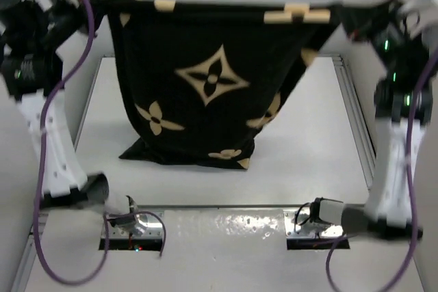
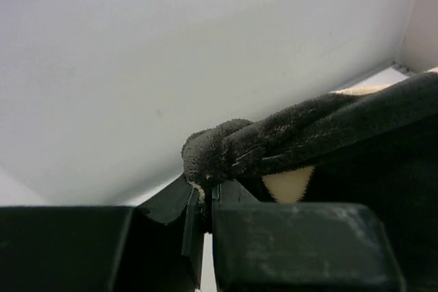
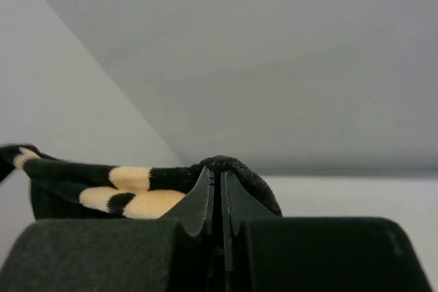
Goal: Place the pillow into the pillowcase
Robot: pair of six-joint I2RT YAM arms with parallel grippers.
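Note:
The black plush pillowcase (image 1: 205, 80) with tan flower motifs hangs stretched between both grippers, its bottom end resting on the table. It bulges as if filled; the pillow itself is hidden. My left gripper (image 1: 96, 1) is shut on the case's top left corner (image 2: 212, 152). My right gripper (image 1: 356, 18) is shut on the top right corner (image 3: 233, 169). Both arms are raised high at the back of the workspace.
The white table (image 1: 308, 169) lies under the hanging case, with a metal rail (image 1: 356, 114) along its right side. White walls close in the left, right and back. The arm bases (image 1: 130, 220) sit at the near edge.

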